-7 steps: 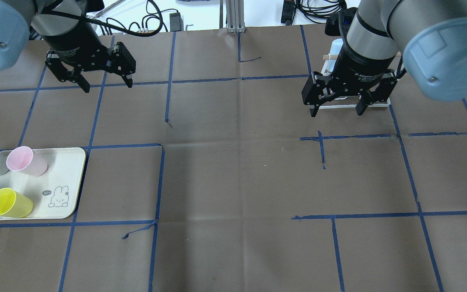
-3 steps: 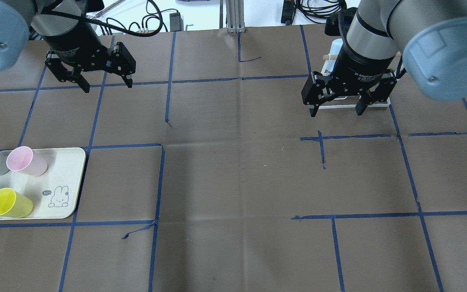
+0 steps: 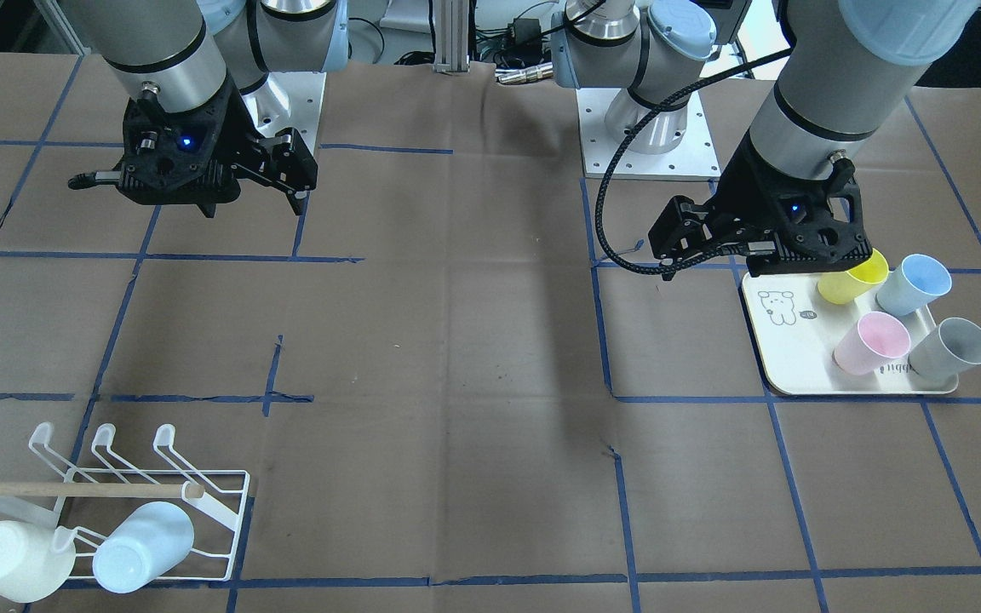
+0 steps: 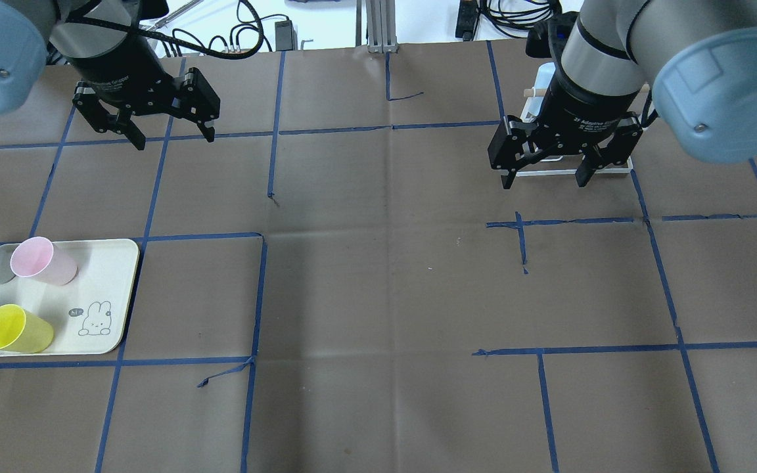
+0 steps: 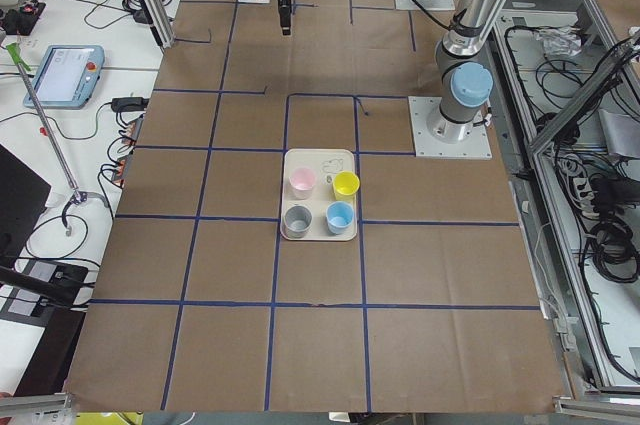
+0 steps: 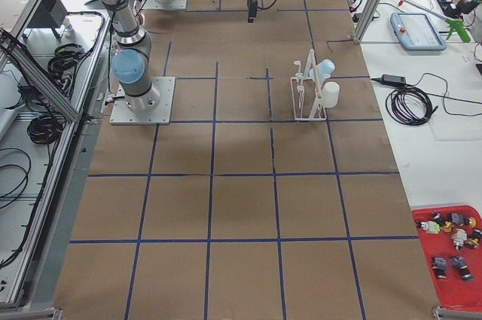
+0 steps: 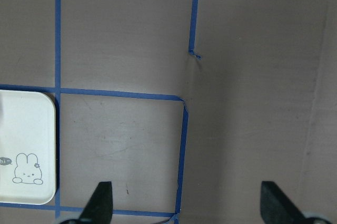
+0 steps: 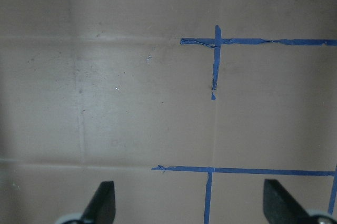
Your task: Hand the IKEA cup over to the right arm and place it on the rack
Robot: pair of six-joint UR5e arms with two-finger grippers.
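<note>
Your left tool (image 4: pixel 173 139) and right tool (image 4: pixel 544 182) hang spread wide, empty, above the worktop (image 4: pixel 385 295) — four cups (image 4: pixel 43 261) on the tray (image 4: pixel 108 276).

tray (image 4: pixel 106 276) at robot's left, four cups (image 4: pixel 40 259) on it | rack (image 3: pixel 73 489) at robot's right, two cups (image 3: pixel 141 545) on it

- Two arms are reaching over the table (image 4: pixel 378 295): the right arm (image 3: pixel 150 42) on the rack's side, the left arm (image 3: pixel 831 77) on the side away from the rack.
- Two grippers are hanging there: the right gripper (image 4: pixel 544 182) and the left gripper (image 4: pixel 175 139).
- One rack (image 3: pixel 218 471) is carrying six prongs and one wooden dowel (image 3: pixel 73 489).
- Two cups are sitting on the rack: a white cup (image 3: pixel 18 558) and a pale blue cup (image 3: pixel 143 547).
- One tray (image 3: pixel 788 362) is lying well apart from the rack.
- Four cups are sitting on it: a pink cup (image 3: pixel 872 342), a yellow cup (image 3: pixel 852 278), a blue cup (image 3: pixel 912 285) and a grey cup (image 3: pixel 950 349).
</note>
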